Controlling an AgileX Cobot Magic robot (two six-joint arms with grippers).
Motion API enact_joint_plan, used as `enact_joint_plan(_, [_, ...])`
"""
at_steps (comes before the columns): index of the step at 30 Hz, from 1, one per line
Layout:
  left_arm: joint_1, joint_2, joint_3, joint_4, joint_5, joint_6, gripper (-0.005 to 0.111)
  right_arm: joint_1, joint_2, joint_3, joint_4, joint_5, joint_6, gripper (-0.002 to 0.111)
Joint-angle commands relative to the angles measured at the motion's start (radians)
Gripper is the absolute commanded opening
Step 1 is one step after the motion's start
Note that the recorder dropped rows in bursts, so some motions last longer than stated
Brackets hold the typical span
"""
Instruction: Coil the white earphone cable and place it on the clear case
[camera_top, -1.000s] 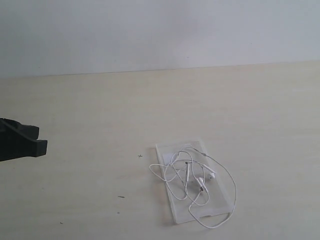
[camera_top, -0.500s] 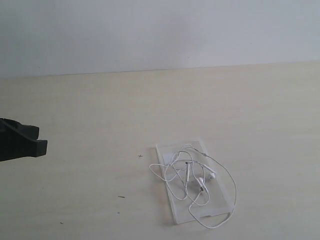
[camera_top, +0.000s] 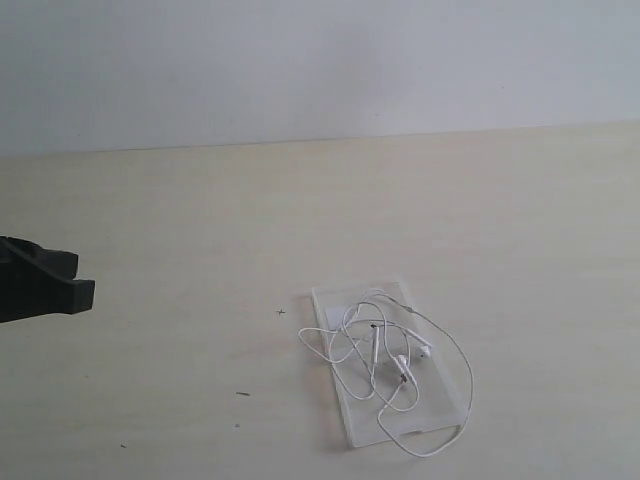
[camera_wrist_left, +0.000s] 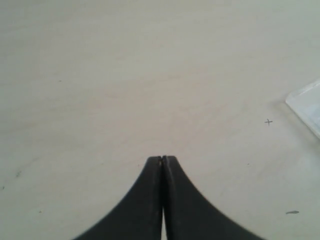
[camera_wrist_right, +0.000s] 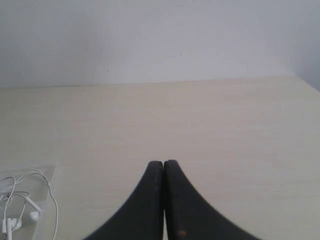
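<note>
White and hair-thin, the earphone cable (camera_top: 385, 365) lies in loose, overlapping loops on the clear case (camera_top: 330, 302), near the front of the table and a little right of centre. One wide loop spills past the case's right and near edges, and a smaller one hangs over its left edge. The two earbuds and the small inline piece sit in the middle of the tangle. We judge the cable to be on the case but only roughly coiled, so the work left is to gather those stray loops inward. To do that well, we should pinch the wire at the overhanging bend, lift it only slightly, and lay it back over the centre. A wire this light will drag the whole bundle, and perhaps the slippery case, if we pull it sideways. The case is a flat, glossy, transparent rectangle with rounded corners, and it is hard to make out against the pale surface. The left gripper (camera_wrist_left: 162, 159) is clenched on nothing, with its black, curved fingers pressed tip to tip. It hovers well to the left of the case. The right gripper (camera_wrist_right: 163, 162) is likewise clamped and empty, and it is out of the exterior view. The table (camera_top: 200, 220) is matte, cream-coloured wood grain with a few small dark specks, and a plain white wall (camera_top: 300, 60) stands behind it.
</note>
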Motion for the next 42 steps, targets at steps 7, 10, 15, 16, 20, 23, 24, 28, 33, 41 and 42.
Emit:
enact_joint_plan(7, [0.001, -0.002, 0.0, 0.0, 0.0, 0.0, 0.0, -0.004, -0.007, 0.005, 0.0, 0.0, 0.0, 0.0])
enact_joint_plan(10, [0.001, -0.002, 0.0, 0.0, 0.0, 0.0, 0.0, -0.004, -0.007, 0.005, 0.0, 0.0, 0.0, 0.0])
enact_joint_plan(15, [0.001, -0.002, 0.0, 0.0, 0.0, 0.0, 0.0, -0.004, -0.007, 0.005, 0.0, 0.0, 0.0, 0.0])
enact_joint_plan(16, [0.001, -0.002, 0.0, 0.0, 0.0, 0.0, 0.0, -0.004, -0.007, 0.005, 0.0, 0.0, 0.0, 0.0])
enact_joint_plan(20, [0.001, -0.002, 0.0, 0.0, 0.0, 0.0, 0.0, -0.004, -0.007, 0.005, 0.0, 0.0, 0.0, 0.0])
enact_joint_plan(23, [0.001, -0.014, 0.0, 0.007, 0.0, 0.0, 0.0, -0.004, -0.007, 0.005, 0.0, 0.0, 0.0, 0.0])
enact_joint_plan(24, [0.001, -0.028, 0.0, 0.007, 0.0, 0.002, 0.0, -0.004, -0.007, 0.005, 0.0, 0.0, 0.0, 0.0])
enact_joint_plan(28, [0.001, -0.153, 0.0, 0.039, -0.044, 0.034, 0.0, -0.004, -0.007, 0.005, 0.0, 0.0, 0.0, 0.0])
enact_joint_plan(33, [0.09, -0.423, 0.0, 0.023, -0.08, 0.022, 0.0, -0.004, -0.007, 0.005, 0.0, 0.0, 0.0, 0.0])
enact_joint_plan(41, [0.224, -0.762, 0.0, -0.005, -0.161, 0.022, 0.0, -0.004, -0.007, 0.005, 0.0, 0.0, 0.0, 0.0])
enact_joint_plan(42, [0.224, -0.788, 0.0, -0.005, -0.161, 0.022, 0.0, -0.004, -0.007, 0.005, 0.0, 0.0, 0.0, 0.0])
